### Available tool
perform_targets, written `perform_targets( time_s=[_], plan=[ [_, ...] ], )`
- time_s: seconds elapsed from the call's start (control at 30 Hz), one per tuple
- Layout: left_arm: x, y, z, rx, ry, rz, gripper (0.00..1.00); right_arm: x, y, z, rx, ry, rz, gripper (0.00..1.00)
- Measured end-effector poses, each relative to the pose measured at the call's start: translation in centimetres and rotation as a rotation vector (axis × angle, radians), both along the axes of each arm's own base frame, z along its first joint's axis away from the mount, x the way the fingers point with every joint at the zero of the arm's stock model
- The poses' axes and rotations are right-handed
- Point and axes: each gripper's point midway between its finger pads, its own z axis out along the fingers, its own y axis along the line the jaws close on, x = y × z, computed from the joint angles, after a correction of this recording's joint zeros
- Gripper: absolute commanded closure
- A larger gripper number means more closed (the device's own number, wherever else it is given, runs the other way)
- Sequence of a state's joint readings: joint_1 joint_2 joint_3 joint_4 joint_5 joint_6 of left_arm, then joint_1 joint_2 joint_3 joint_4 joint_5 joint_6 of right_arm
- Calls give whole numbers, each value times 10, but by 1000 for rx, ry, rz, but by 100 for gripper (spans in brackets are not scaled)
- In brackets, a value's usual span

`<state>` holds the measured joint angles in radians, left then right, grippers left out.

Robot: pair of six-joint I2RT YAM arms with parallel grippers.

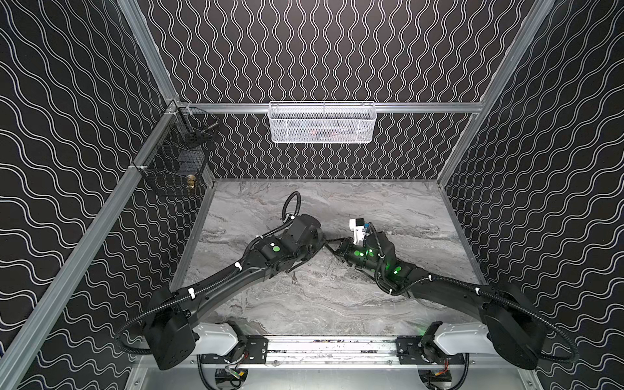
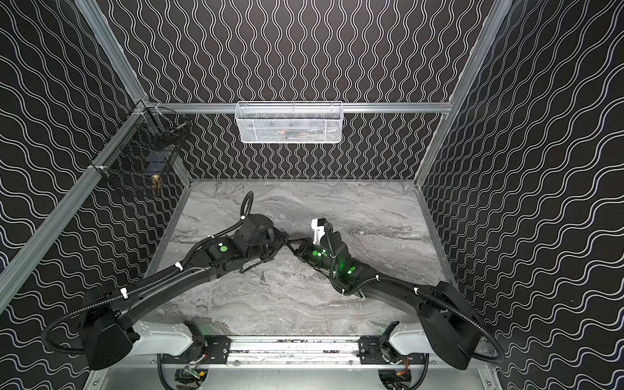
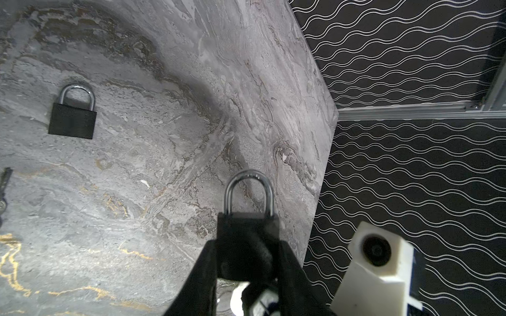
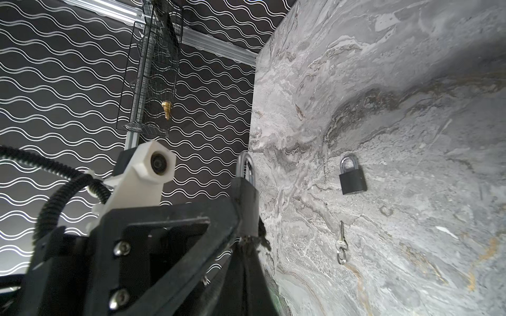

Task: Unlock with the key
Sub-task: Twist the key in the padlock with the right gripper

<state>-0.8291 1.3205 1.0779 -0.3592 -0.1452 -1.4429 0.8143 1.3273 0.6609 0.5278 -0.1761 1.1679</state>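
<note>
- Left gripper [image 3: 246, 262] clamps padlock [image 3: 247, 227] body, shackle pointing out past my fingertips.
- Right gripper [image 4: 247, 242] clenched at padlock's base.
- Key [image 4: 341, 242] flat on table [image 4: 410, 109], blade toward spare padlock [image 4: 352, 182].

Robotics lab test cell: aluminium-profile frame [image 1: 422, 107], wavy-patterned black wall panels [image 1: 337, 50], marble-look tabletop [image 1: 337, 304], arm-mounting rail [image 1: 331, 349] along the front.

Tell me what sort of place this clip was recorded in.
Most likely a purpose-built robot test cell, not a home or shop: black wave-patterned wall panels set in an aluminium frame, a marble-look tabletop, and a left arm and right arm mounted on one front rail.
</note>
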Motion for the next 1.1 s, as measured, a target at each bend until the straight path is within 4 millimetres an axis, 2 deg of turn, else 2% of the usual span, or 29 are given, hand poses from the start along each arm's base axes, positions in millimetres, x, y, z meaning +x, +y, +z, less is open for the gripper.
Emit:
perform_targets(
  time_s=[1.1],
  plan=[
    [-3, -7, 1, -62, -13, 48, 100, -1, -8, 0, 179, 107, -65, 100]
  ],
)
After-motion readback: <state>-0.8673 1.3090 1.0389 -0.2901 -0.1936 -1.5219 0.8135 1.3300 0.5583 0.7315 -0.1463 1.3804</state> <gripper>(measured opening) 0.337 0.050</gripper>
